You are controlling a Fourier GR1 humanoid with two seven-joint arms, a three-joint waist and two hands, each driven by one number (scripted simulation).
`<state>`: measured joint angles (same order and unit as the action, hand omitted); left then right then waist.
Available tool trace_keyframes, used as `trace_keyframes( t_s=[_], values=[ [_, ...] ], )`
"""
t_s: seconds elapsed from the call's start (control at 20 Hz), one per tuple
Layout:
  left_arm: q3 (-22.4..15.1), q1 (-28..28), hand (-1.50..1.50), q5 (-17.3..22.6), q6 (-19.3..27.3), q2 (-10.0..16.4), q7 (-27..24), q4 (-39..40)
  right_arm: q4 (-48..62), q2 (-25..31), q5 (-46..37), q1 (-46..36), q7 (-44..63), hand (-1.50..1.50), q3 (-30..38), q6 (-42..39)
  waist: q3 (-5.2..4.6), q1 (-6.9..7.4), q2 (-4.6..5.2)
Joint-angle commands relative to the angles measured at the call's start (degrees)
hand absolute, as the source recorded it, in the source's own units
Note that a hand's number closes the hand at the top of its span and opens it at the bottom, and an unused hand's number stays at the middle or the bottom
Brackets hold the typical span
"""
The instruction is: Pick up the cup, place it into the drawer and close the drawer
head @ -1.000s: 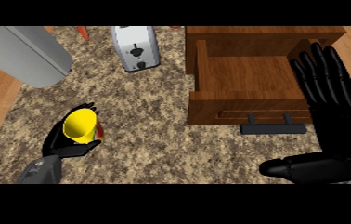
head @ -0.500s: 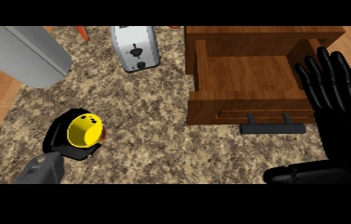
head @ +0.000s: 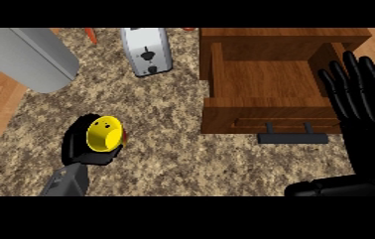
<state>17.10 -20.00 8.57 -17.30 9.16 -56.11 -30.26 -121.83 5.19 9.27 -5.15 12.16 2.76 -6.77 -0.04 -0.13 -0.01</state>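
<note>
cup, yellow, with its open mouth turned toward the view and a few dark marks showing on its inner face, lies tilted in the left hand near the lower left of the view. the black fingers and thumb of that hand curl round the cup from the left and from below, so the hand is closed about it. whether the cup's underside is off the tabletop or just brushing it i cannot tell from this steep angle. the grey left forearm comes in from the lower edge just beneath.

the wooden drawer stands pulled open at the right, well apart from the cup, with its bare wooden floor showing. its dark handle juts from the front wall over the speckled tabletop.

the right hand shows at the right edge, over the drawer's right wall. its fingers are straight and spread, pointing toward the top of the view, and it holds nothing. below them the black thumb reaches across the lower right corner.

a silver toaster lies at the top of the tabletop, left of the drawer, control side facing up. a large grey rounded object fills the upper left corner, and a small orange thing peeks out between it and the toaster.
</note>
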Motion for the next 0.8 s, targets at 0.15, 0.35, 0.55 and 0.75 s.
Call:
trace_keyframes(
  t_s=[0.15,0.35,0.55,0.75],
  values=[
    [-3.26,4.34,1.5,2.5,-1.5,-4.22,1.9,-16.19,0.8,0.53,0.52,1.02,-2.02,-1.5,1.85,-0.79,0.12,0.7,-0.29],
    [-7.76,4.53,1.5,1.74,0.71,-5.75,10.44,-26.58,-0.46,-0.44,-1.43,0.22,0.35,-1.5,-0.17,1.02,0.1,0.75,-0.3],
    [-9.68,3.92,1.5,4.33,2.42,-6.75,20.86,-38.16,0.93,1.2,0.75,2.15,-1.4,-1.5,2.29,-1.48,0.11,0.54,-0.29],
    [-13.43,1.01,1.5,7.73,8.67,-9.07,30.89,-47.56,0.79,-0.26,-2.28,-0.07,-0.21,-1.5,-0.26,0.77,0.09,0.5,-0.27]
  ],
)
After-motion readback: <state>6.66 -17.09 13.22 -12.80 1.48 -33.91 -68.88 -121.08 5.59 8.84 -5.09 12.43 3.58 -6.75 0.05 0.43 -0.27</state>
